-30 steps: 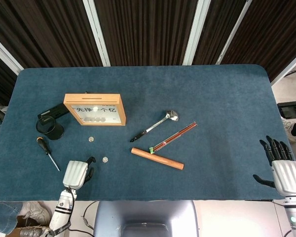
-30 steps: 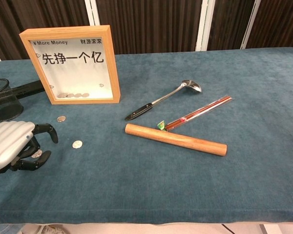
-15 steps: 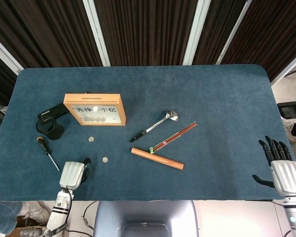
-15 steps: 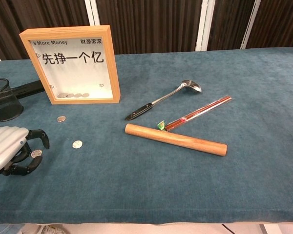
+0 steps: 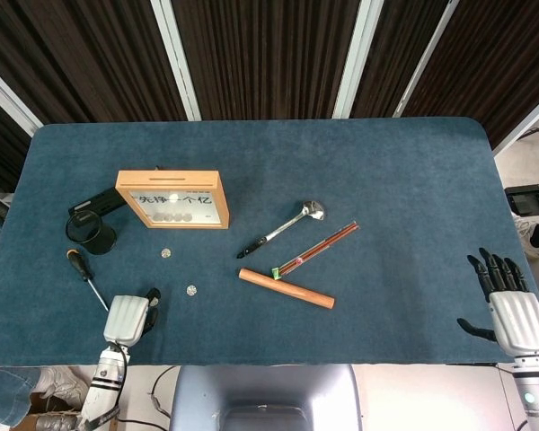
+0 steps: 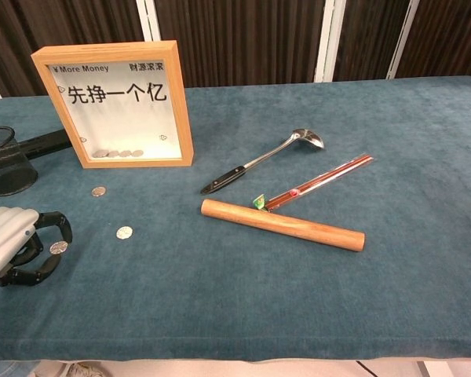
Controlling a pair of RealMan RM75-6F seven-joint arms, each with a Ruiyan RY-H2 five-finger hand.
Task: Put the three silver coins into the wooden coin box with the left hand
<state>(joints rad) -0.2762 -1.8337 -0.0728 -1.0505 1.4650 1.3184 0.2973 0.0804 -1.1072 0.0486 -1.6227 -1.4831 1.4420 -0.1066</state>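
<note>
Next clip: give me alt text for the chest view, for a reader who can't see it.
At the left edge, the left hand has its fingers around a silver coin lying on a blue table. Two more coins lie before the upright wooden coin box. A ladle, chopsticks and wooden rod lie right.

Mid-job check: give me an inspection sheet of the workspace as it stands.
Surface: blue cloth table.
Job's things: wooden coin box upright, coins already inside; one silver coin before it, another nearer; third coin on the table between the left hand's fingers.
Clutter: ladle, chopsticks, rolling pin, screwdriver, mesh cup.
Hands: left at near-left edge; right hand open, idle at far right.
Cables: black ones along the left arm and on the floor.
Surroundings: dark slatted wall behind.
</note>
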